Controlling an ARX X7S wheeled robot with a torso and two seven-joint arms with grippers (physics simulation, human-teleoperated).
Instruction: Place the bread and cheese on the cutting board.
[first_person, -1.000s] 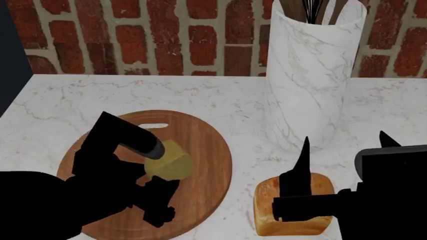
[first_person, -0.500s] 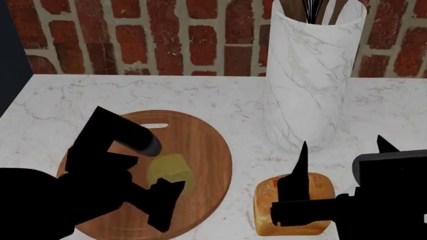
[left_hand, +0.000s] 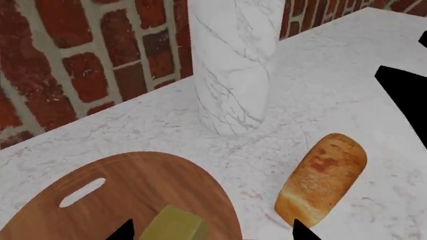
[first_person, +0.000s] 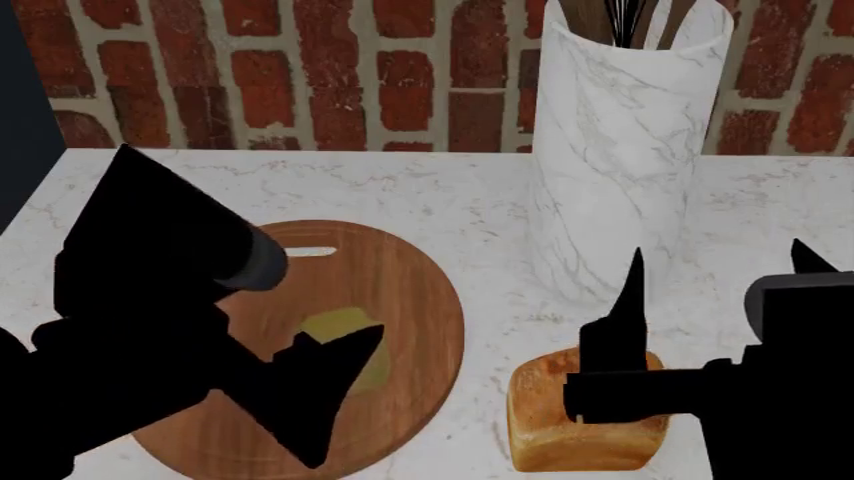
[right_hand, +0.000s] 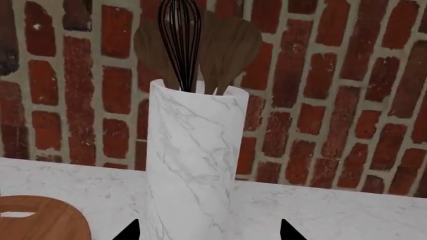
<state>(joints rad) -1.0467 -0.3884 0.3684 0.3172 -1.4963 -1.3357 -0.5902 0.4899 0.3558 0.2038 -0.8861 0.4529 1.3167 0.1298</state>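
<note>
The olive-yellow cheese (first_person: 336, 328) lies on the round wooden cutting board (first_person: 407, 290), below its handle slot. My left gripper (first_person: 344, 398) hangs open above the board. In the left wrist view its fingertips stand wide apart on either side of the cheese (left_hand: 172, 228), not touching it. The golden-brown bread (first_person: 550, 432) sits on the marble counter to the right of the board and also shows as a loaf (left_hand: 323, 176) beside the board (left_hand: 143, 182). My right gripper (first_person: 718, 255) is open to the right of the bread, with nothing between its fingers.
A tall marble utensil holder (first_person: 621, 150) with a whisk and wooden spoons stands behind the bread, straight ahead of the right gripper (right_hand: 210, 230). A brick wall (first_person: 307, 70) closes the counter's back. The counter's left edge (first_person: 34, 200) drops off beside the board.
The left gripper has let go of the cheese, which now lies flat on the board, and the arm has pulled up and back. The right gripper has shifted slightly right and up.
</note>
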